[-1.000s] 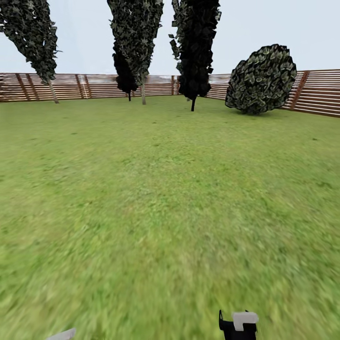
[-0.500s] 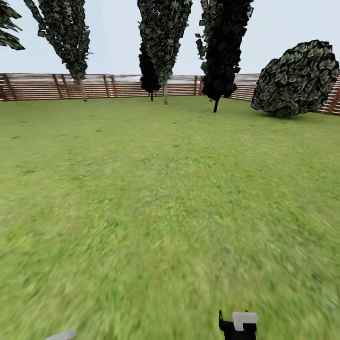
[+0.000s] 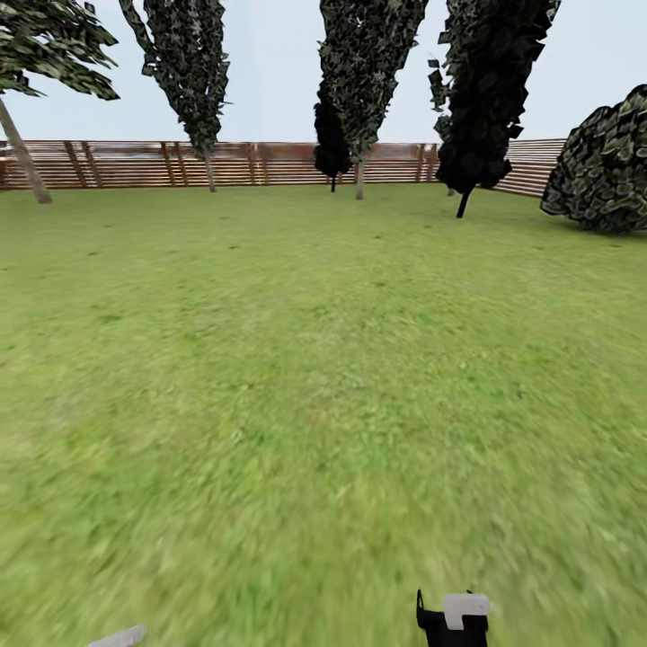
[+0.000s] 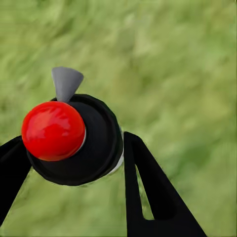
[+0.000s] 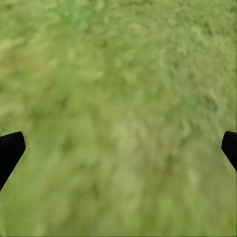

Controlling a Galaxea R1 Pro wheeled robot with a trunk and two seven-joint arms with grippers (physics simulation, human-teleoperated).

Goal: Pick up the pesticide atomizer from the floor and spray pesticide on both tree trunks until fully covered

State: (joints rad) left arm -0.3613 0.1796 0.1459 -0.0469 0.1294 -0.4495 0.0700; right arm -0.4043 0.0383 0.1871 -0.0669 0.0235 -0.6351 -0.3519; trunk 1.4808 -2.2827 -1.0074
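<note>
The left gripper holds the atomizer between its jaws, red top toward the camera, over the grass; no label is readable. The right gripper has jaws spread wide.

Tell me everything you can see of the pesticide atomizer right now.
In the left wrist view, the pesticide atomizer is seen from above: a round black body with a glossy red ball-shaped top and a small grey cone-shaped nozzle sticking out beside it. A sliver of white shows at its edge. It sits between the black fingers of the left gripper, held off the blurry green grass. Its label and lower body are hidden.
</note>
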